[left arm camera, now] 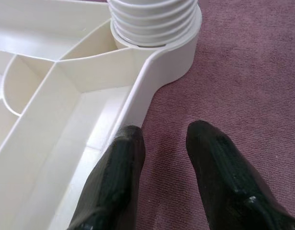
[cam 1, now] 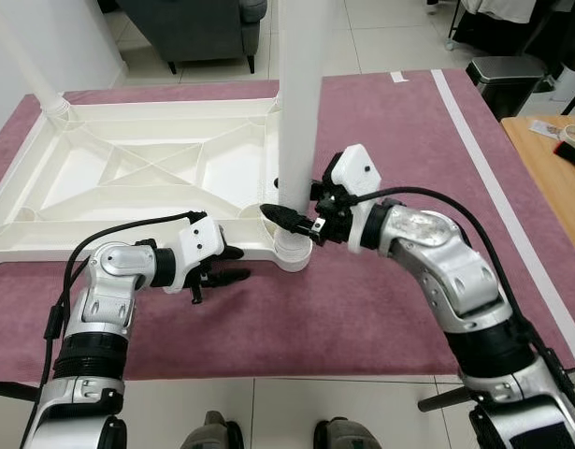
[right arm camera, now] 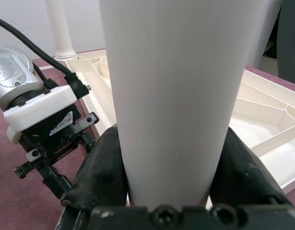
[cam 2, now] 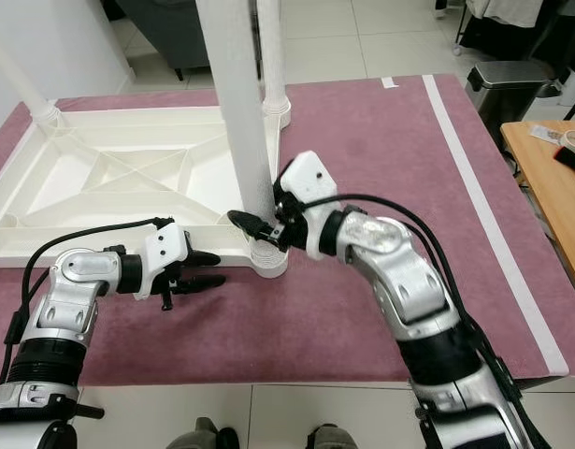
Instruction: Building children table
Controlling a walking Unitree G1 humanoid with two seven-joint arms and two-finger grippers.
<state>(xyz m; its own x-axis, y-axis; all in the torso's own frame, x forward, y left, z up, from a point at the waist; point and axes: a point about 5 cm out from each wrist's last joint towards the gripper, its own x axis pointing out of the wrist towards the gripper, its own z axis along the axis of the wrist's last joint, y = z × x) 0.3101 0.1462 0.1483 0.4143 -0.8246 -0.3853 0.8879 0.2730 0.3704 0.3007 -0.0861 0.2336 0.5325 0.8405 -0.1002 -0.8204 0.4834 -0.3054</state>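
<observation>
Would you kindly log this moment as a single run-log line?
right gripper: shut on table leg above corner socket | left gripper: open, beside tabletop edge | tabletop: upside down on rug

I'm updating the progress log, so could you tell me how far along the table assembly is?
Done: the upside-down tabletop lies on the rug, with legs standing at two far corners and the near-left one.
In hand: the right end effector grips the near-right leg, whose threaded base sits in its corner socket. The left end effector, open, rests by the tabletop's near edge.
Left: the near-right leg still needs screwing in, then flipping.
</observation>
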